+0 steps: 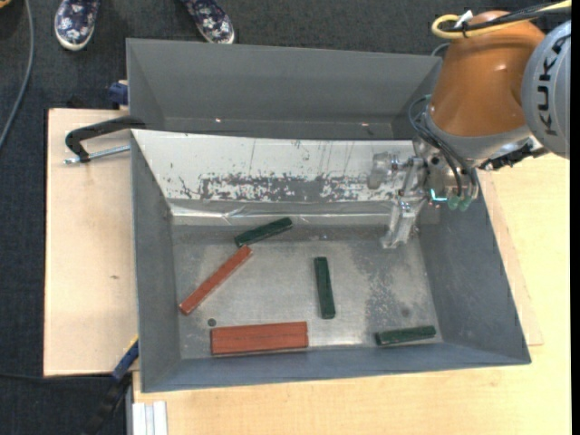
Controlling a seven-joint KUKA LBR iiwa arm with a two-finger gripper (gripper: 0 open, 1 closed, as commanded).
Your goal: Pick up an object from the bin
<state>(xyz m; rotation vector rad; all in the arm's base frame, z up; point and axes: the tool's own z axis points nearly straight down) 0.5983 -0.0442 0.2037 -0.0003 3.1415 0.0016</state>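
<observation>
Red-brown flat block at near wall, dark green bar near right — untouched | gripper beside bin's far wall, over bare floor; opening cannot tell, nothing visibly held | risk: scraping wall, closing empty

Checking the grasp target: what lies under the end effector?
Bare bin floor shows below and around the end effector; no block lies there. The patch it covers is hidden.
</observation>
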